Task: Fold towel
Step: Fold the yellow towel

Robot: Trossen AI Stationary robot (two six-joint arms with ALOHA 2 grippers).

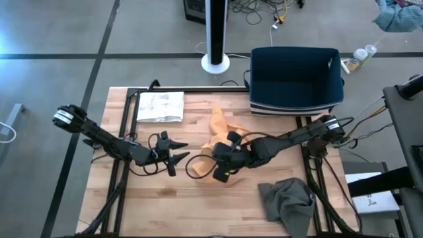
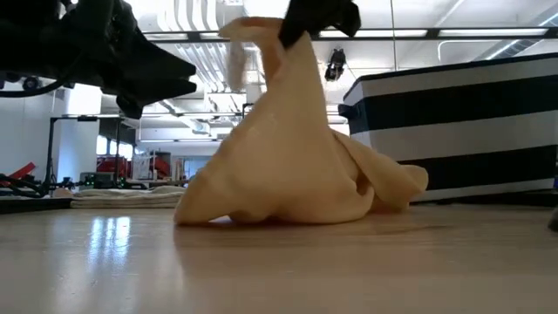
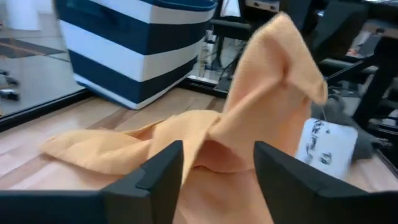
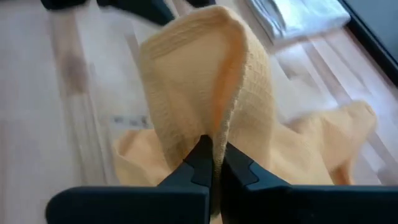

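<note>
An orange towel [image 2: 288,166] is pulled up into a peak at mid-table, and its lower folds rest spread on the wood. My right gripper [image 4: 212,155] is shut on the peak and reaches in from the table's right [image 1: 223,162]. My left gripper [image 1: 184,151] stands open just left of the towel, fingers level and pointing at it. In the left wrist view the towel [image 3: 261,106] rises beyond the open fingers, with nothing between them. My right gripper pinches a folded-over edge of the towel [image 4: 214,134] between its two fingers, with more than one layer in the hold. The fingers slant down from the table's right. The towel hangs below them as a cone [image 2: 279,105], and its lower part [image 2: 261,209] lies slack on the table.
A navy-and-white striped basket [image 1: 295,79] stands at the far right. A folded white cloth [image 1: 158,106] lies at the far left, and a crumpled grey cloth [image 1: 287,201] lies near the front right. Bare wood shows at the front left.
</note>
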